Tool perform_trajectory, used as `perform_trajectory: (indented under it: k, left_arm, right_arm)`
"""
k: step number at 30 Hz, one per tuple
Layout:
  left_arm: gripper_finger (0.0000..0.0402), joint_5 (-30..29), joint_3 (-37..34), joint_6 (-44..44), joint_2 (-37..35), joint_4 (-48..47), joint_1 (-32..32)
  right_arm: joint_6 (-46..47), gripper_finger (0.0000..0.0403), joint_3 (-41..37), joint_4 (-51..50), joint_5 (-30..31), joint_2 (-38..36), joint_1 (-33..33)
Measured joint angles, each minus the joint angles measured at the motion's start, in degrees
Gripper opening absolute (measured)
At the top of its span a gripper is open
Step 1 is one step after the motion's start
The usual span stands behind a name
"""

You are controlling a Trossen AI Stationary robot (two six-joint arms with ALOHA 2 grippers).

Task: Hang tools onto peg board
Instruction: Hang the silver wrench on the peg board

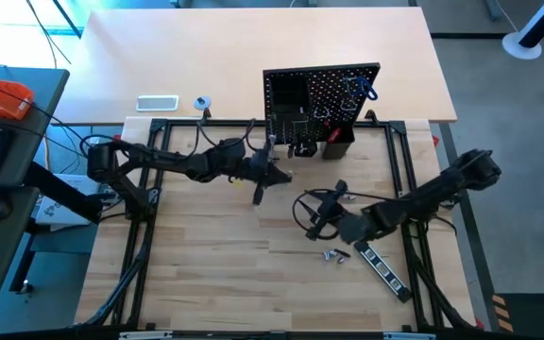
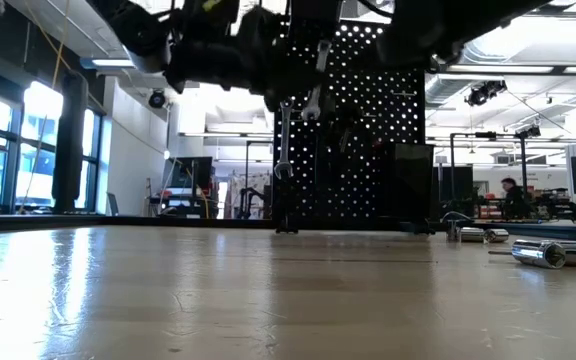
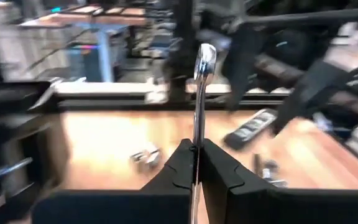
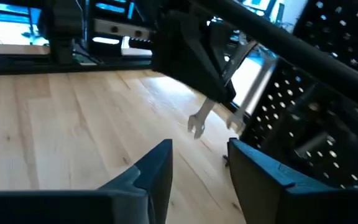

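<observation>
Silver wrench (image 3: 199,106) pinched upright between left hand (image 3: 196,163) fingers.

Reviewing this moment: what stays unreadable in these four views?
- Pegboard hooks: high view, too small to tell which tools hang there.
- Wrench lower end: left wrist view, hidden between the left gripper fingers.
- Small metal parts on the table: too small to identify.
- Low view: arms cut off by the top edge.

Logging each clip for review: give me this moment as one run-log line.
left gripper: shut on wrench, held above table near peg board | right gripper: open, empty | striped bar: on table
</observation>
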Motion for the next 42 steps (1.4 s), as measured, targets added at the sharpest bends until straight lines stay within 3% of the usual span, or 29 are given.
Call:
perform_trajectory:
  k: [8,33,42]
  left_arm:
    - [0.0001,-4.11,-4.78,-4.88,0.02,7.51,5.0]
    - [0.0001,-2.64,-3.54,-5.68,0.32,7.15,7.11]
    - [0.0001,-2.23,-3.54,-9.04,6.49,11.82,8.33]
  right_arm:
    - [4.58,0.0153,0.0,-9.6,4.13,-3.47,3.96]
    - [4.44,0.0154,0.0,-9.79,5.69,-3.4,3.68]
    - [4.09,0.0154,0.0,-9.83,5.4,-3.38,3.71]
